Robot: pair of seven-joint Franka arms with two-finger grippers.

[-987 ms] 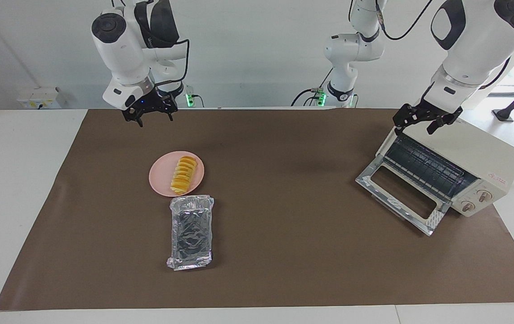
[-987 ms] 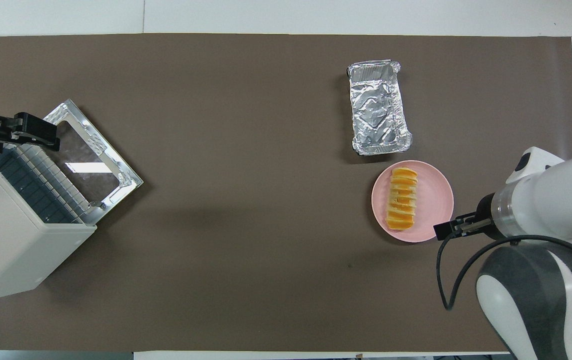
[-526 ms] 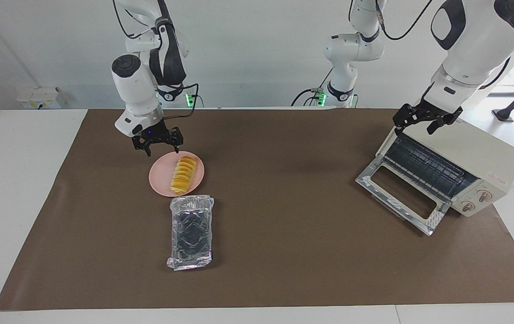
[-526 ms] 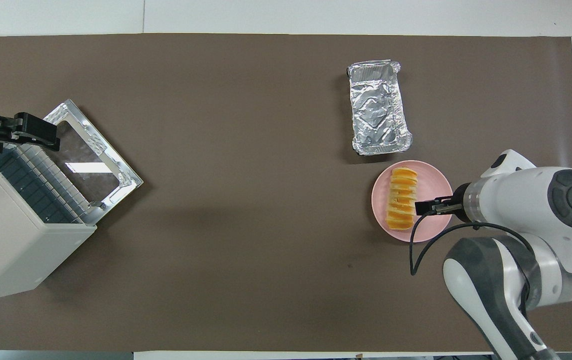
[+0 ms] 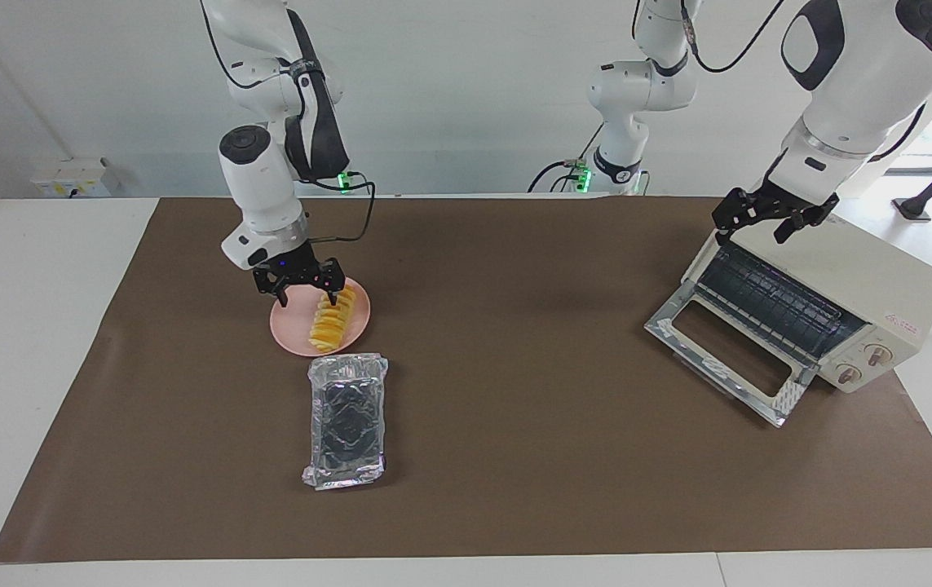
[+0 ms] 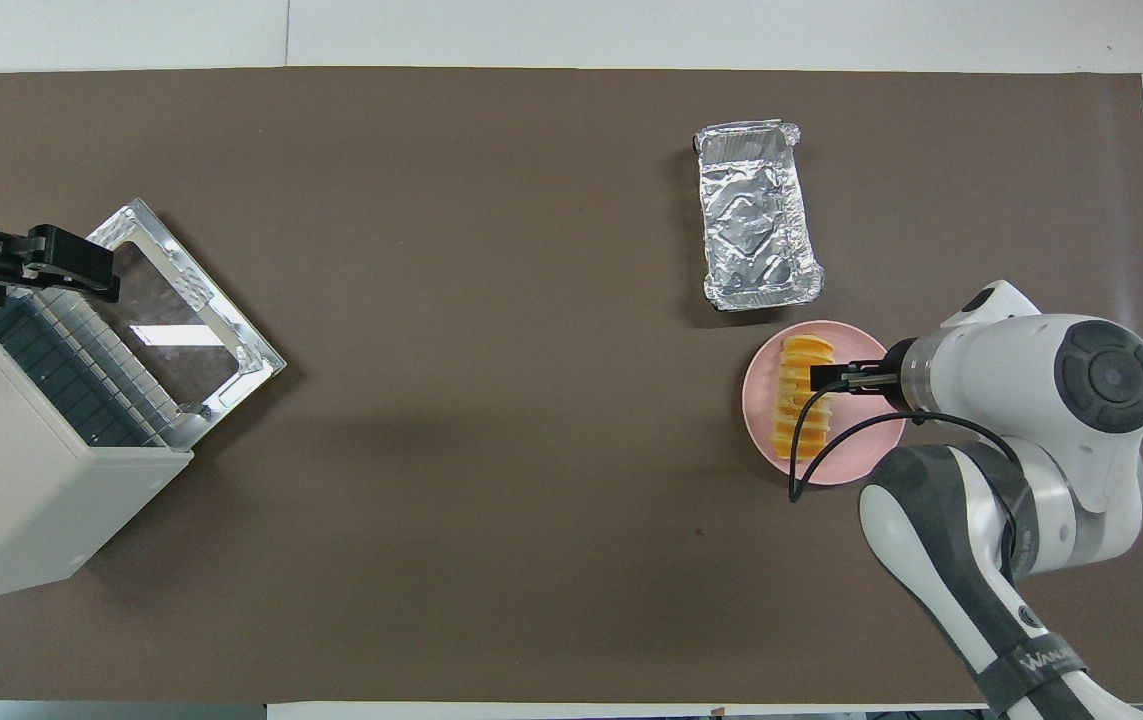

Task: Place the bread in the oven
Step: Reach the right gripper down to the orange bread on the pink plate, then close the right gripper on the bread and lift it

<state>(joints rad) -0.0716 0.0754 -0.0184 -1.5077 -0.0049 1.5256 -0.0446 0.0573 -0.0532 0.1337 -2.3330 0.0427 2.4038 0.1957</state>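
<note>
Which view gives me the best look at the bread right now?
The facing view: the bread on the pink plate shows most of its row, the right tool covering only its end nearer the robots. In the overhead view the tool and its cable cross the slices.

A white surface carries a brown paper mat. On the mat lie a round pink plate, a crinkled silver foil tray just beside it and farther from the robots, and a cream-white boxy toaster oven at the left arm's end, its glass door dropped open.
</note>
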